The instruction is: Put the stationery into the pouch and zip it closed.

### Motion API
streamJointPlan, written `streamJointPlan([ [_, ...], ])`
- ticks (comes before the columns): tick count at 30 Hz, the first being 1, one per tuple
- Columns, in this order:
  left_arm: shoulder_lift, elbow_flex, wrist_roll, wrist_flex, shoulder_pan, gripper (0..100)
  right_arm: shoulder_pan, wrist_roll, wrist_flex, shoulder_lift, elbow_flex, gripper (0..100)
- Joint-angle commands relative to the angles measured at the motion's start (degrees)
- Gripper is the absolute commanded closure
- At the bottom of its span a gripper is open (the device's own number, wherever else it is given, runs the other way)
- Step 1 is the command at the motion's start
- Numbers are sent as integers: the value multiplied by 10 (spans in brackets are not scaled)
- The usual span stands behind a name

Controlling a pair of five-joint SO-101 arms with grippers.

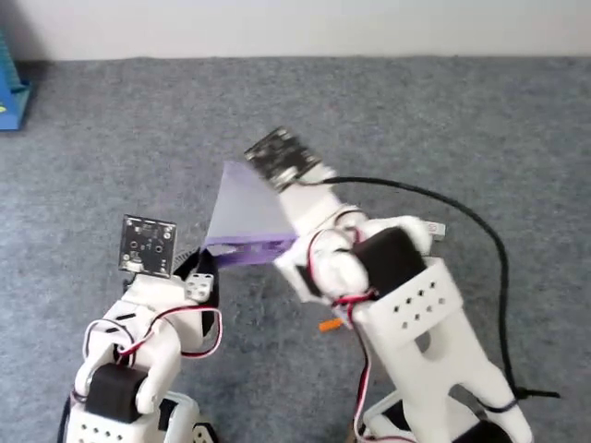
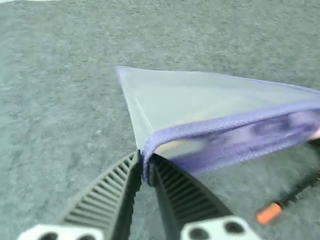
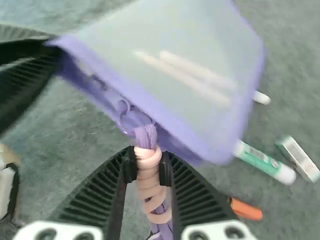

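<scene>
A translucent purple pouch (image 1: 246,214) is held tilted above the grey carpet between both arms. My left gripper (image 2: 145,170) is shut on one end of its purple zipper band (image 2: 225,127); from above that gripper (image 1: 199,266) sits at the pouch's near-left corner. My right gripper (image 3: 147,161) is shut on the zipper pull cord (image 3: 147,150), pale pink and purple, at the pouch's (image 3: 195,60) edge. Two pale sticks (image 3: 192,75) show through the pouch wall. An orange-tipped pen (image 3: 245,210) lies on the carpet beneath.
On the carpet beyond the pouch lie a white and green tube (image 3: 262,162), a small green and white box (image 3: 298,158) and a white pen tip (image 3: 261,98). A black cable (image 1: 480,231) loops to the right. A blue object (image 1: 11,92) sits at the far left edge.
</scene>
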Motion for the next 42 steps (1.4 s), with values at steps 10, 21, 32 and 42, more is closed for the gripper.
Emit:
streamJointPlan([
  [10, -4, -6, -4, 39, -61, 988, 157, 87, 4, -87, -13, 991],
  [21, -2, 15, -1, 12, -21, 724, 98, 86, 20, -89, -13, 991],
  [32, -2, 108, -3, -129, -21, 803, 95, 86, 33, -90, -14, 991],
  [42, -5, 102, -65, -140, -29, 987, 96, 85, 8, -90, -16, 991],
])
